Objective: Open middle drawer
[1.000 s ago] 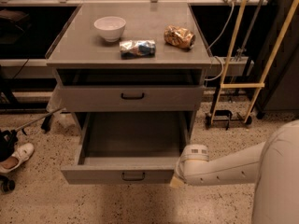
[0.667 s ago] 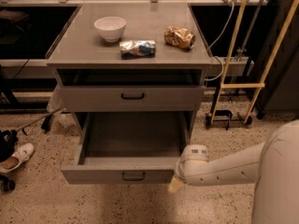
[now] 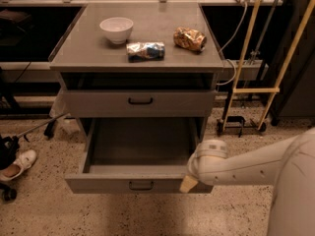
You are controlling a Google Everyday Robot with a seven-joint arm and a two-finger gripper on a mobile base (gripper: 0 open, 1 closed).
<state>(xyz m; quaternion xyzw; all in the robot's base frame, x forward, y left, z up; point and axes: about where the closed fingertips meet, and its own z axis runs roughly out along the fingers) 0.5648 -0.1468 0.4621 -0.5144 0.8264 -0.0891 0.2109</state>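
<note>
- Little has moved in the last second: the middle drawer (image 3: pixel 108 183) stands as far out as it did, and the gripper (image 3: pixel 189 184) is at the same corner of it.
- The grey cabinet (image 3: pixel 98 53) shows two drawer fronts; a third, if any, is hidden under the open one.
- One white arm (image 3: pixel 246 168) reaches in from the view's right, the only one there is.
- The middle drawer is pulled well out towards the camera with its inside bare, so I judge the opening done or nearly so. Its front runs side to side.
- The upper drawer (image 3: pixel 98 103) is all but shut.
- The gripper is against the right end of the open front. The one black loop handle (image 3: pixel 141 185) is apart from it, to the view's left. Whether the gripper is spread or closed I cannot tell.
- On top: one white bowl (image 3: pixel 116 29), one blue crumpled packet (image 3: pixel 145 51) and one brown snack bag (image 3: pixel 189 38).
</note>
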